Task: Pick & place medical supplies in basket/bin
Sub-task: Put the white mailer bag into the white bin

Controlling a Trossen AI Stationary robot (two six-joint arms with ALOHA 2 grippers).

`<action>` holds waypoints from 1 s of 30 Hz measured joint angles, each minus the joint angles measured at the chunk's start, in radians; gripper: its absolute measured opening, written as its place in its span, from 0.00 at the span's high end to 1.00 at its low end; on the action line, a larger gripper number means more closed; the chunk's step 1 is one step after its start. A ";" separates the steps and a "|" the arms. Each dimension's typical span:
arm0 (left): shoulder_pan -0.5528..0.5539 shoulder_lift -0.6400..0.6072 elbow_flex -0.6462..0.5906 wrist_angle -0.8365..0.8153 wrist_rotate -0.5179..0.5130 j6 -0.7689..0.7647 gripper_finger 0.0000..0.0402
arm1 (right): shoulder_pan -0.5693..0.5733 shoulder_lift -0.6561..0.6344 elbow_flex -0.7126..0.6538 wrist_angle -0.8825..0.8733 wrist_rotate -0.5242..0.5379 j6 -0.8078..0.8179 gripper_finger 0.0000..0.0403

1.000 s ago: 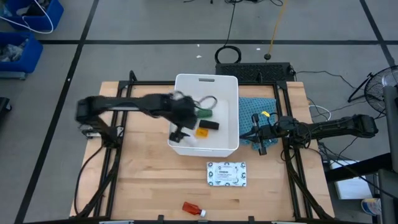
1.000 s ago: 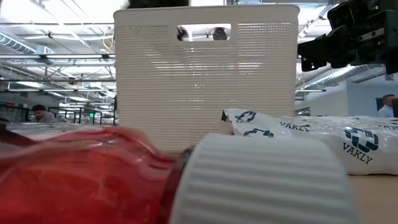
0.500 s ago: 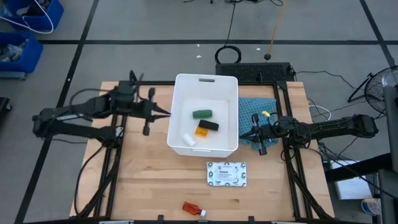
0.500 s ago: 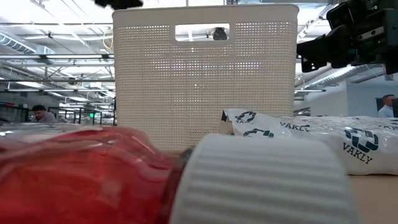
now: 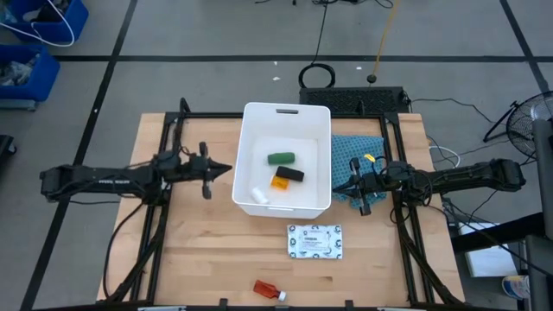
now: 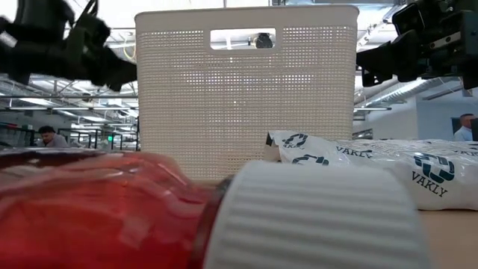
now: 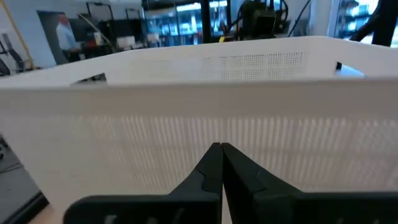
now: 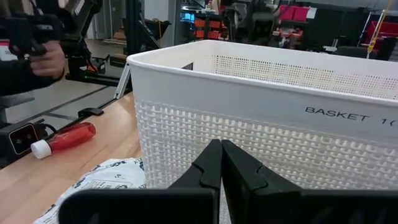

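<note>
The white basket [image 5: 244,155] stands at the table's middle. On its floor lie a green oblong [image 5: 280,158], a black oblong [image 5: 293,174], an orange vial [image 5: 281,182] and a small white cylinder [image 5: 261,195]. A flat white printed packet [image 5: 315,241] lies on the table nearer than the basket. A red bottle with a white cap [image 5: 270,289] lies on its side at the near edge. My left gripper [image 5: 226,169] is shut and holds nothing, just left of the basket's wall [image 7: 199,118]. My right gripper [image 5: 344,184] is shut and holds nothing, right of the basket, over a teal cloth [image 5: 361,155].
Black frame rails [image 5: 177,130] run along the table's left and right sides. The teal cloth lies against the basket's right side. In the right wrist view a person's hand [image 8: 37,59] shows beyond the table. Bare wood lies left of the packet and the bottle.
My left gripper has pulled back from over the basket toward the table's left edge and is now beside the basket's left wall. The white cylinder now shows on the basket's floor where the gripper stood. My right arm has kept still.
</note>
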 joint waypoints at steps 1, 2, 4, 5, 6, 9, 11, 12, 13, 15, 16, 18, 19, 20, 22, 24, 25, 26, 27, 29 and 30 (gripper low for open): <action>0.000 0.000 -0.032 0.047 0.000 -0.012 0.99 | 0.000 0.000 0.000 0.000 0.001 -0.001 1.00; 0.000 0.000 -0.061 0.089 -0.001 -0.021 0.99 | 0.000 0.000 0.000 0.000 0.002 -0.004 1.00; 0.000 0.000 -0.072 0.078 -0.004 -0.040 0.99 | 0.000 0.000 0.000 0.001 0.003 -0.016 1.00; 0.000 0.000 -0.069 0.063 -0.005 -0.043 0.99 | 0.000 0.000 0.000 0.001 0.003 -0.022 1.00; 0.000 0.000 -0.069 0.061 -0.005 -0.041 0.99 | 0.000 0.000 0.000 0.001 0.003 -0.024 1.00; 0.000 -0.001 -0.069 0.061 0.015 -0.018 0.99 | 0.000 0.000 0.000 0.001 0.002 -0.026 1.00; 0.000 -0.001 -0.069 0.057 0.051 -0.016 0.99 | 0.000 0.000 0.000 0.001 0.004 -0.031 1.00; 0.000 -0.001 -0.069 0.049 0.072 -0.015 0.99 | 0.000 0.000 0.000 0.003 0.012 -0.033 1.00; 0.001 -0.001 -0.069 0.038 0.087 -0.014 0.99 | 0.000 0.000 0.000 0.007 0.025 -0.035 1.00; 0.011 -0.001 -0.067 0.024 0.092 -0.019 0.99 | 0.000 0.000 0.000 0.013 0.054 -0.036 1.00; 0.022 -0.001 -0.057 0.009 0.091 -0.021 0.99 | 0.000 0.000 0.000 0.014 0.068 -0.034 1.00; 0.036 -0.001 -0.018 -0.027 0.095 -0.033 0.99 | 0.000 0.000 0.000 0.016 0.080 -0.033 1.00; 0.039 -0.002 0.007 -0.056 0.095 -0.039 0.99 | 0.000 0.000 0.000 0.018 0.079 -0.033 1.00; 0.034 -0.006 0.035 -0.093 0.096 -0.044 0.99 | 0.000 0.000 0.000 0.018 0.078 -0.033 1.00; 0.005 -0.023 0.095 -0.191 0.096 -0.048 1.00 | 0.000 0.000 0.000 0.018 0.076 -0.027 1.00; -0.050 -0.043 0.143 -0.267 0.086 -0.007 1.00 | 0.000 0.000 0.000 0.017 0.076 -0.025 1.00; -0.084 -0.058 0.153 -0.285 0.072 0.018 1.00 | 0.000 0.000 0.000 0.016 0.076 -0.024 1.00; -0.124 -0.076 0.154 -0.285 0.049 0.046 1.00 | 0.000 0.000 0.000 0.016 0.076 -0.020 1.00; -0.157 -0.095 0.154 -0.284 0.026 0.080 1.00 | 0.000 0.000 0.000 0.016 0.075 -0.011 1.00; -0.208 -0.141 0.139 -0.276 -0.027 0.138 1.00 | 0.000 0.000 0.000 0.016 0.074 0.012 1.00; -0.223 -0.169 0.123 -0.281 -0.047 0.160 1.00 | 0.000 0.000 0.000 0.016 0.073 0.022 1.00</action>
